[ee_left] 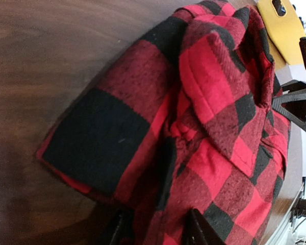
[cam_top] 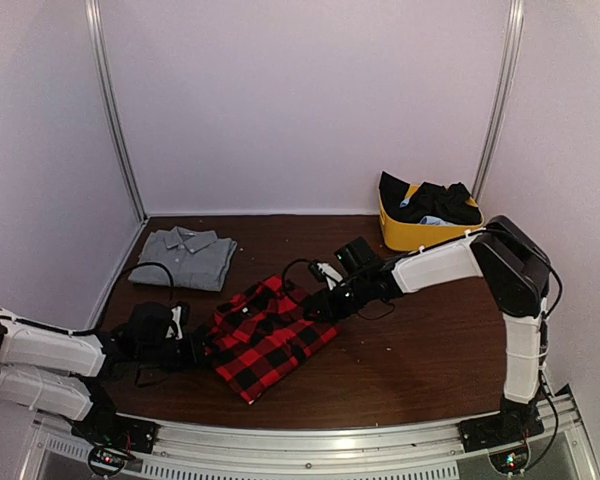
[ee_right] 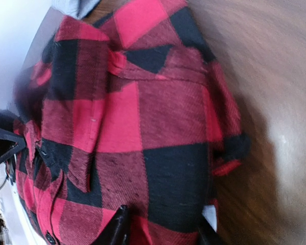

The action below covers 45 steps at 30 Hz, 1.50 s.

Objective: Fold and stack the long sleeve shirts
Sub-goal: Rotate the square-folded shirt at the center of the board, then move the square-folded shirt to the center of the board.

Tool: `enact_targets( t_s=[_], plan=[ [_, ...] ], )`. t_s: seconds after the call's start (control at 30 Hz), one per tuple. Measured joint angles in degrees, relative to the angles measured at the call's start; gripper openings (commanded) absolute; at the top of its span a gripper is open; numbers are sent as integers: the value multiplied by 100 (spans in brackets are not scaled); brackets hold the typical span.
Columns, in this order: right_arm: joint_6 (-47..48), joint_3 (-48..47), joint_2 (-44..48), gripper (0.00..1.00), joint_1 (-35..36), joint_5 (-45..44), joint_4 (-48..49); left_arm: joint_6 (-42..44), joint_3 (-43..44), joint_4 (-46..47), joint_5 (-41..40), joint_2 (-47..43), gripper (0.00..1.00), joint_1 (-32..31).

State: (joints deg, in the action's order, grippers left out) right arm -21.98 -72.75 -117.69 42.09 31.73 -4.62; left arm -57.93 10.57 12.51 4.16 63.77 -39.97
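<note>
Top external: flannel shirt (cam_top: 265,340) spans between left claw (cam_top: 202,346) and right claw (cam_top: 313,305), each seemingly grasping its edge.

The dark table (cam_top: 420,345) carries a flannel shirt (cam_top: 265,338), grey shirt (cam_top: 188,257) and yellow bin (cam_top: 408,238).

Left arm (cam_top: 50,352) and right arm (cam_top: 435,265) wear white shells, black joints, black cables (cam_top: 148,266); left hand (cam_top: 200,346), right hand (cam_top: 316,305) are black.

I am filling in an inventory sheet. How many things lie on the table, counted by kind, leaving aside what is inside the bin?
Shirts: 2, the red-and-black flannel shirt and the grey shirt
Bins: 1, the yellow bin
Total: 3
</note>
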Motion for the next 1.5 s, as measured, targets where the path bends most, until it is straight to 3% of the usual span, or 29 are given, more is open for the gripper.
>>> enact_targets(
  t_s=[0.17,0.3,0.4,0.6,0.73,0.87,0.97,1.27,1.5],
  plan=[
    [-299,901,468,12,-11,-46,352,299,616,256,105,966,28,76],
    [-667,1814,1180,12,9,-170,774,673,1320,334,319,1764,24,350],
    [-962,2439,1700,16,116,-315,1132,1012,1928,289,522,2315,23,603],
    [-1513,3270,2424,58,409,-686,1541,1808,3464,61,925,3340,26,997],
    [-1661,3311,2621,71,372,-1213,1510,2240,4144,-214,1075,3602,39,1106],
    [-1731,3265,2531,74,254,-1504,1521,2535,4223,-501,1078,3425,53,1268],
    [-1725,3051,2203,74,170,-1539,1515,2747,4225,-765,957,3226,57,1449],
    [-1690,2575,1591,74,74,-1453,1650,3040,4293,-1213,570,3126,61,2358],
    [-1698,2627,1589,74,63,-1366,1757,3193,4999,-1169,476,3956,61,2850]
  ],
)
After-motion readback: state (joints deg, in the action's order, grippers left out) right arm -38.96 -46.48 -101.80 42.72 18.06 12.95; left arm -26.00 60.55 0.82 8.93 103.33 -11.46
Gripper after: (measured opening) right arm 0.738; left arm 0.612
